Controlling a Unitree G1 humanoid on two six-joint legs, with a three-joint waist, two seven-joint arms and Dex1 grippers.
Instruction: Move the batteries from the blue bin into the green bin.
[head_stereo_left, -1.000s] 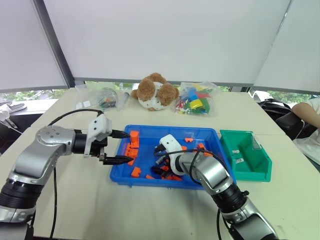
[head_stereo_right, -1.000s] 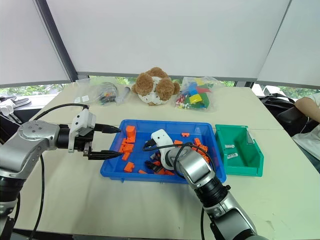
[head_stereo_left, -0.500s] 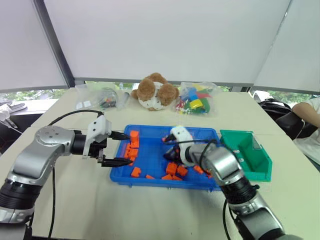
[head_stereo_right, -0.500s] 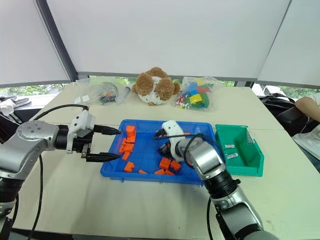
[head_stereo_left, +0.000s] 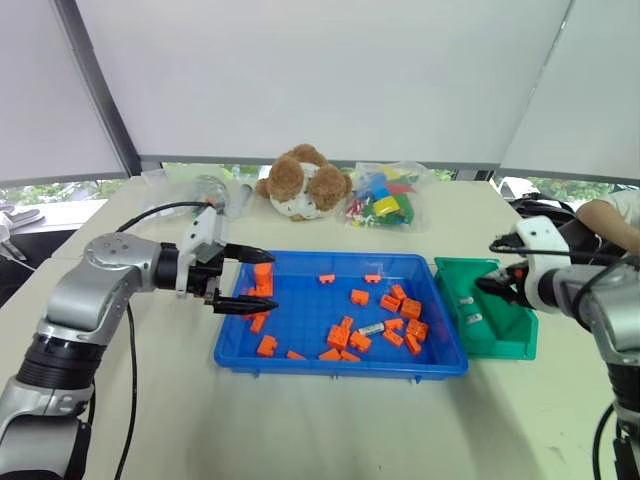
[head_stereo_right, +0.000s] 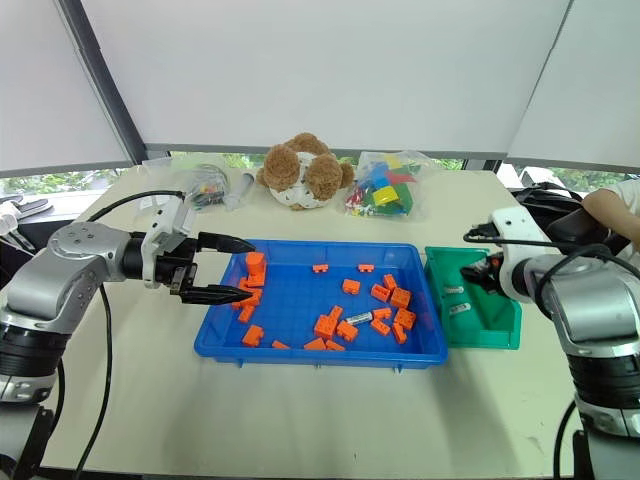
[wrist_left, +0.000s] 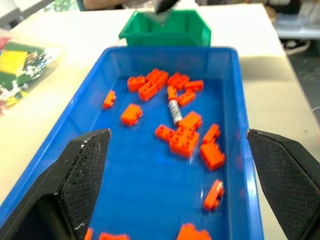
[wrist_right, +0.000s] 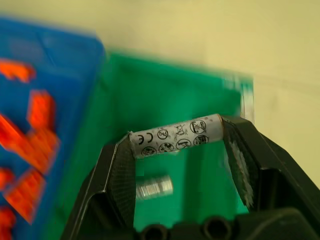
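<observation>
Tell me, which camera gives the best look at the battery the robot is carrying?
The right wrist view: the battery spans the right gripper end to end, its printed symbols readable, above the green bin. In the head views it is hidden among the dark fingers; the left wrist view does not show it.

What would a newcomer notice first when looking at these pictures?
Probably the blue bin at the table's centre, scattered with orange bricks around one battery. Next, the right gripper over the green bin, clamping a battery end to end. The left gripper hovers open at the blue bin's left edge.
</observation>
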